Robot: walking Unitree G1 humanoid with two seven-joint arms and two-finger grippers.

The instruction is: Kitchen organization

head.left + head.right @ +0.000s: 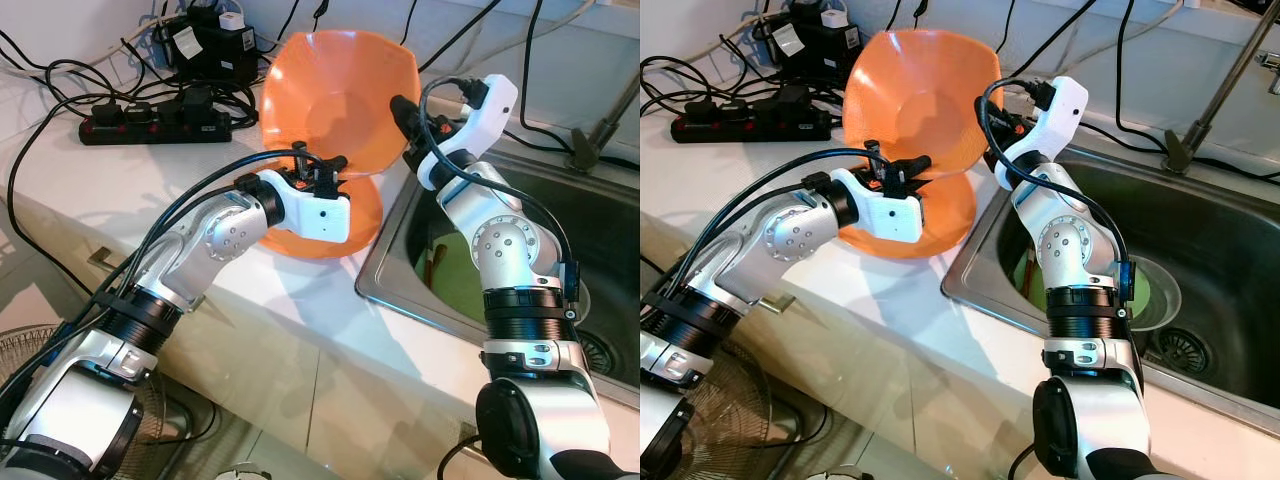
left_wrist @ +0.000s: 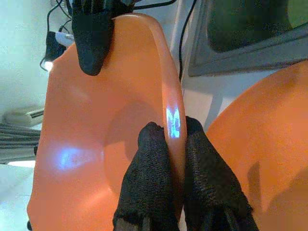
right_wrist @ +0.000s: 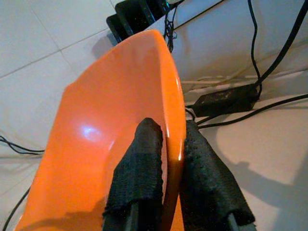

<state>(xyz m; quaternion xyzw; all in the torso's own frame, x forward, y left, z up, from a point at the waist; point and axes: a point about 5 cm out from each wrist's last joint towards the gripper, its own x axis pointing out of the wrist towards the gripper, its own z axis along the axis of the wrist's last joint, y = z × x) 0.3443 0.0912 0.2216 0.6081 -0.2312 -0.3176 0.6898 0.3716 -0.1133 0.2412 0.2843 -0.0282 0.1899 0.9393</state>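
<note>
An orange bowl (image 1: 335, 85) stands on edge above the white counter (image 1: 60, 180), its hollow facing me. My left gripper (image 1: 318, 165) is shut on its lower rim, the black fingers (image 2: 154, 163) pinching the edge from both sides. At the bowl's right rim my right gripper (image 1: 403, 110) is also shut, its fingers (image 3: 139, 163) clamping the edge. A second orange bowl (image 1: 335, 235) rests on the counter just under the held one, beside the sink, partly hidden by my left wrist.
A steel sink (image 1: 560, 250) lies right of the bowls, with something green (image 1: 455, 275) in the basin and a faucet base (image 1: 590, 140) behind. A black power strip (image 1: 150, 122) and tangled cables fill the back left counter. On the floor at left stands a fan (image 1: 30, 350).
</note>
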